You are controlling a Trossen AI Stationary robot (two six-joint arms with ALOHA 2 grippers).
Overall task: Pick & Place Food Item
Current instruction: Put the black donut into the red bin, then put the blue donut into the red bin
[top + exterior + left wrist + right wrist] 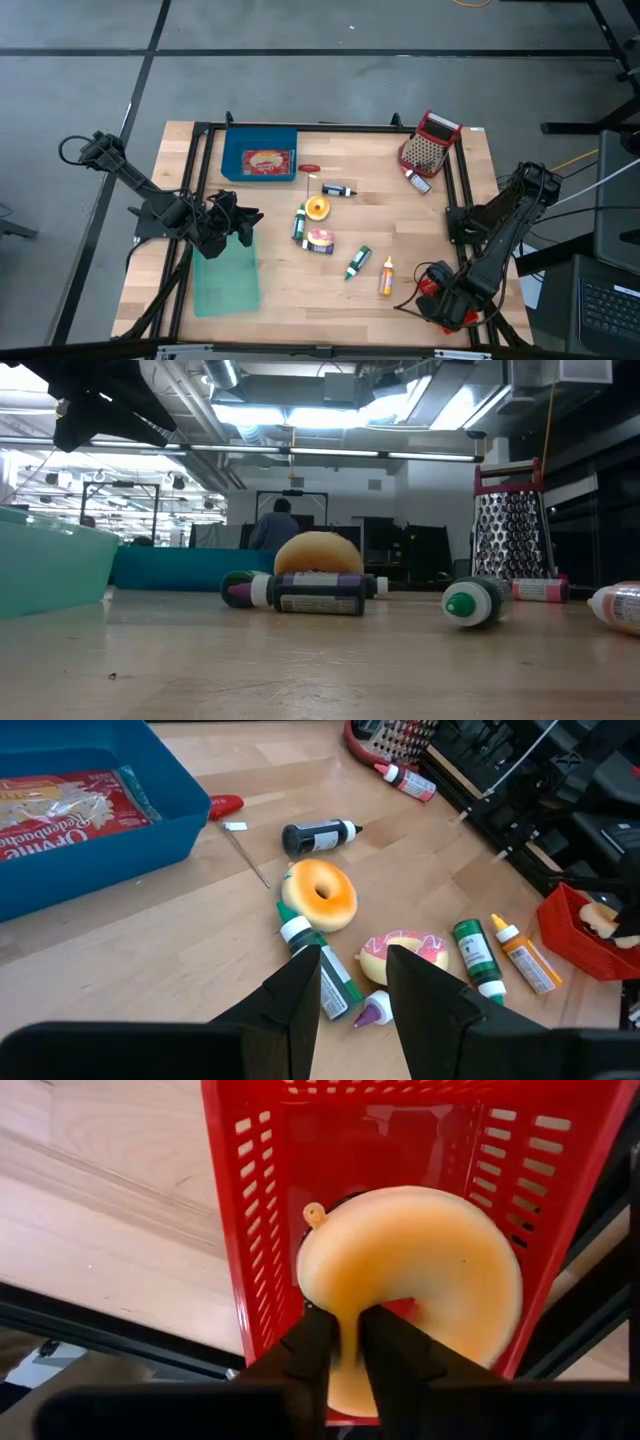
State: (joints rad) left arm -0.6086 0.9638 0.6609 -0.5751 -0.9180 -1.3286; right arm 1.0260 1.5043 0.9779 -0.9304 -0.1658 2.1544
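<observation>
Red basket [262,1230] (wrist view only): right pincer [348,1342] around pale doughnut [430,1270].

1. A red slatted plastic basket [432,292] sits at the table's front right corner, holding a pale ring-shaped doughnut [420,1280].
2. A blue plastic bin [260,153] at the back left holds a popcorn packet [266,160].
3. A yellow-glazed doughnut [318,207] lies mid-table, with a pink-frosted doughnut [320,240] just in front.

The counter [300,290] is pale wood grain. A blue bin [259,153] holds a red-and-yellow packet [266,159]. The tub [225,283] is translucent green. One donut [319,894] is orange-yellow, another [404,951] pink-iced. The basket [400,1140] is red mesh, around a pale orange pastry [420,1270]. The grater [509,535] is silver, red-handled.
</observation>
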